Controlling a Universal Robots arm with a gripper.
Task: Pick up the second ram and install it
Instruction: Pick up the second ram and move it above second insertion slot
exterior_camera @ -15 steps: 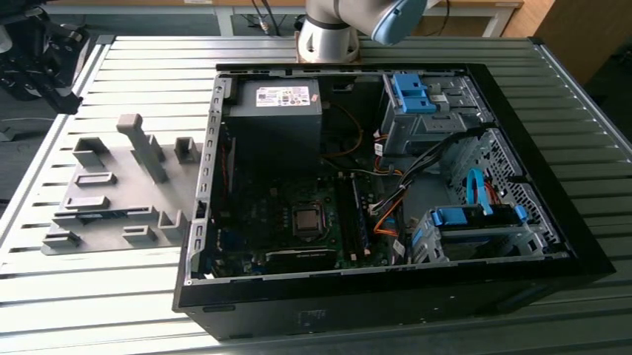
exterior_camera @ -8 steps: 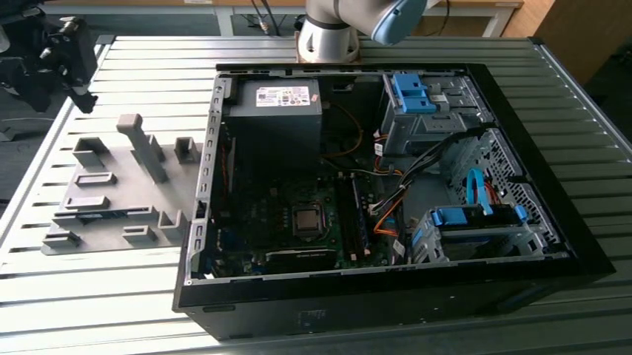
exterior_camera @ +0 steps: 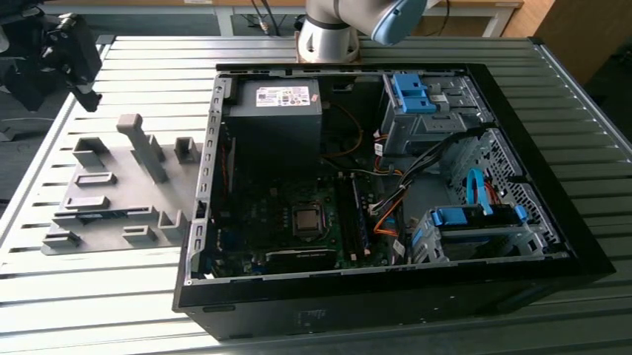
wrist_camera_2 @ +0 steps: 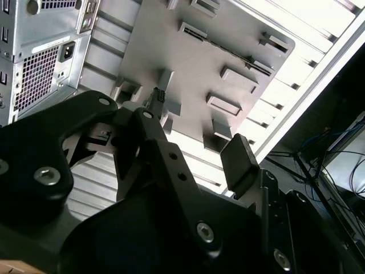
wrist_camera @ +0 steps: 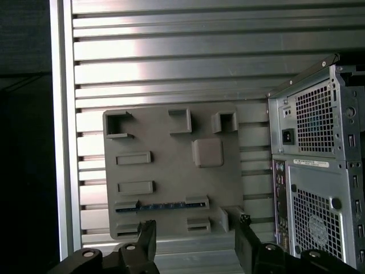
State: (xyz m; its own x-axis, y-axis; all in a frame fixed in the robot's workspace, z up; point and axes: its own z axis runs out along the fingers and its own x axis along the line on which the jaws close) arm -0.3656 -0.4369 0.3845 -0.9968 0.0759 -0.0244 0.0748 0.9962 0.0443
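Observation:
The second ram [wrist_camera: 161,206] is a thin blue-green stick lying on edge between two holders on the grey fixture plate [wrist_camera: 165,171]. In the exterior view the ram [exterior_camera: 99,215] sits near the front of that plate [exterior_camera: 109,192], left of the computer case. The second wrist view shows the ram [wrist_camera_2: 228,50] as a dark line across the plate. My gripper [wrist_camera: 197,245] hangs well above the plate, open, with nothing between its fingers. Its two black fingertips [wrist_camera: 147,244] frame the plate's edge nearest the ram. In the second wrist view the gripper [wrist_camera_2: 197,131] is part open.
The open computer case [exterior_camera: 385,177] lies on the slatted metal table [exterior_camera: 118,296], its motherboard [exterior_camera: 296,222] exposed, with a dark stick [exterior_camera: 354,214] standing in a slot. The arm's base [exterior_camera: 331,33] stands behind the case. My black gripper hangs at the far left.

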